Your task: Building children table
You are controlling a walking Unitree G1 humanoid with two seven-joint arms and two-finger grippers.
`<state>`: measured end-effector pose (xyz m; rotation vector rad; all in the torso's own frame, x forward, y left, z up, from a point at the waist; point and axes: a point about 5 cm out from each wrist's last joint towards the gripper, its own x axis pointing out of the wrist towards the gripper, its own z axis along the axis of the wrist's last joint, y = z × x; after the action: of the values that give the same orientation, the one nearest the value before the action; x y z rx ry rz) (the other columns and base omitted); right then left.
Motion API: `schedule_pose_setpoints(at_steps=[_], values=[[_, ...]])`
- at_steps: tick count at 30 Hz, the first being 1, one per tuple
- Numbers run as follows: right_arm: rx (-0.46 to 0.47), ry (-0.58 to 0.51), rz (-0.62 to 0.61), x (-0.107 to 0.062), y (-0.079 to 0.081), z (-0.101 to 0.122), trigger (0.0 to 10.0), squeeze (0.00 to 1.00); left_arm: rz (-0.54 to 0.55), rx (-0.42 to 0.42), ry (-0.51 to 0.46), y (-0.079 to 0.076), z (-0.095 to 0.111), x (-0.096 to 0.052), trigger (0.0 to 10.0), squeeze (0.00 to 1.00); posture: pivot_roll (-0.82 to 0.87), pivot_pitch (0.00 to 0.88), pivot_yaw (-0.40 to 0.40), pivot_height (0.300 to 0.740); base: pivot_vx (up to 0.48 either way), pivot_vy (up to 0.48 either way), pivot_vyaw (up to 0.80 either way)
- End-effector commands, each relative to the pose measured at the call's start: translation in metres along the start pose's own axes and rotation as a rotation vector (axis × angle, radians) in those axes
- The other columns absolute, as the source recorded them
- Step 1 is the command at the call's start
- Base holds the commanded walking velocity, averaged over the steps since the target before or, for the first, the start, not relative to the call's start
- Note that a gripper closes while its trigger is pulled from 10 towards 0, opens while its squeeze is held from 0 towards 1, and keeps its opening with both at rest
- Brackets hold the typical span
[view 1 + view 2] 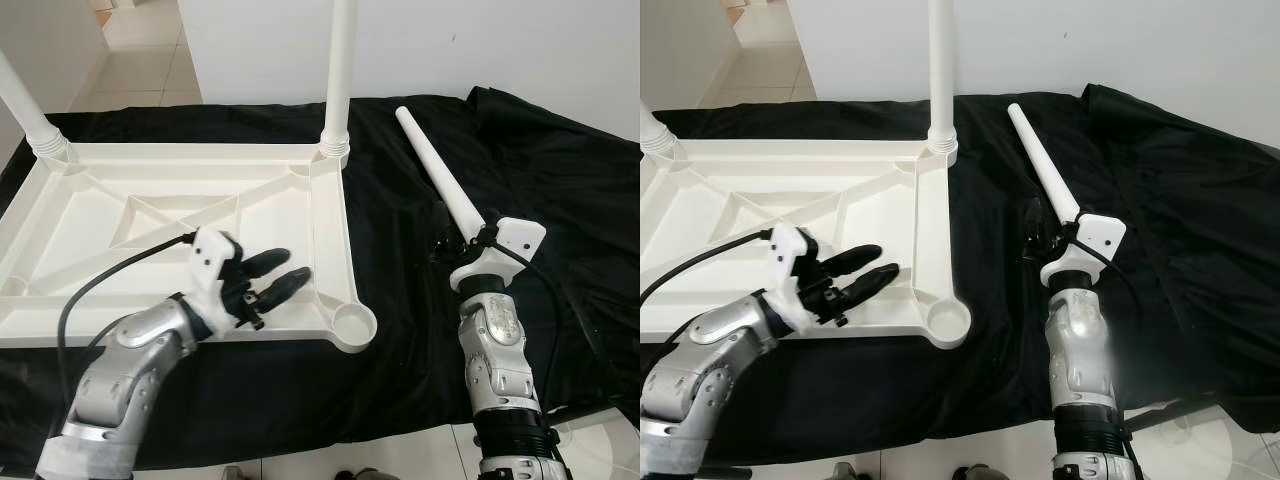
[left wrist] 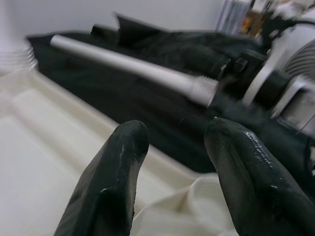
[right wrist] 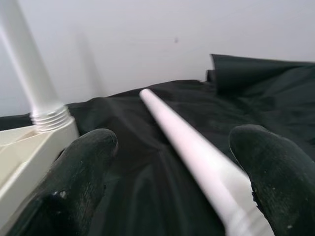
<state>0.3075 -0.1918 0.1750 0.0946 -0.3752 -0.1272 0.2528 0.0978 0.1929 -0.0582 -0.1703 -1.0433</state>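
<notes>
I see an upturned white tabletop lying on black cloth.
My left gripper hovers wide over its near corner; my right gripper, wide, straddles a loose leg.

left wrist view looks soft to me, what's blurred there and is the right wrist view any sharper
Left wrist view: the right arm at the far edge is smeared, the loose table leg soft, the near fingertips fairly crisp. Right wrist view: the leg blurs close to the camera; the screwed-in leg is also soft.

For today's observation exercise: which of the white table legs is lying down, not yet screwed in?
The leg lying on the black cloth by the right hand; the others stand upright in the tabletop's corners.
</notes>
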Motion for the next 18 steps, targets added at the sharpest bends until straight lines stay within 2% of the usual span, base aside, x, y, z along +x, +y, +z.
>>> schedule_pose_setpoints(at_steps=[1, 2, 3, 5, 6, 8, 12, 18], values=[[-0.015, 0.017, -0.015, -0.001, -0.003, -0.003, 10.0, 0.0, 0.004, 0.035, 0.0, -0.004, 0.002, 0.003, 10.0, 0.0, -0.03, 0.105, -0.026, 0.74, 0.0, 0.0, 0.0], [-0.026, 0.018, -0.03, 0.001, -0.005, -0.002, 10.0, 0.0, -0.028, 0.014, -0.029, -0.013, 0.005, 0.009, 10.0, 0.0, -0.03, 0.103, -0.032, 0.74, 0.0, 0.0, 0.0], [-0.037, 0.017, -0.038, 0.003, -0.008, 0.0, 10.0, 0.0, -0.014, 0.013, -0.029, -0.017, 0.005, 0.014, 10.0, 0.0, -0.04, 0.102, -0.038, 0.74, 0.0, 0.0, 0.0], [-0.049, 0.019, -0.056, 0.006, -0.014, 0.001, 10.0, 0.0, 0.014, -0.002, -0.019, -0.022, 0.002, 0.027, 10.0, 0.0, -0.04, 0.099, -0.047, 0.74, 0.0, 0.0, 0.0], [-0.049, 0.019, -0.056, 0.006, -0.014, 0.001, 10.0, 0.0, 0.014, -0.002, -0.019, -0.022, 0.002, 0.027, 10.0, 0.0, -0.04, 0.099, -0.047, 0.74, 0.0, 0.0, 0.0], [-0.065, 0.021, -0.07, 0.009, -0.019, 0.002, 10.0, 0.0, 0.097, 0.01, -0.057, -0.022, 0.004, 0.042, 10.0, 0.0, -0.05, 0.1, -0.054, 0.74, 0.0, 0.0, 0.0], [-0.087, 0.032, -0.093, 0.011, -0.027, 0.002, 10.0, 0.0, 0.17, 0.001, -0.097, -0.018, 0.01, 0.052, 10.0, 0.0, -0.05, 0.103, -0.056, 0.74, 0.0, 0.0, 0.0], [-0.101, 0.05, -0.115, 0.012, -0.038, 0.0, 10.0, 0.0, 0.168, 0.036, -0.119, -0.009, 0.018, 0.053, 10.0, 0.0, -0.06, 0.119, -0.045, 0.74, 0.0, 0.0, 0.0]])
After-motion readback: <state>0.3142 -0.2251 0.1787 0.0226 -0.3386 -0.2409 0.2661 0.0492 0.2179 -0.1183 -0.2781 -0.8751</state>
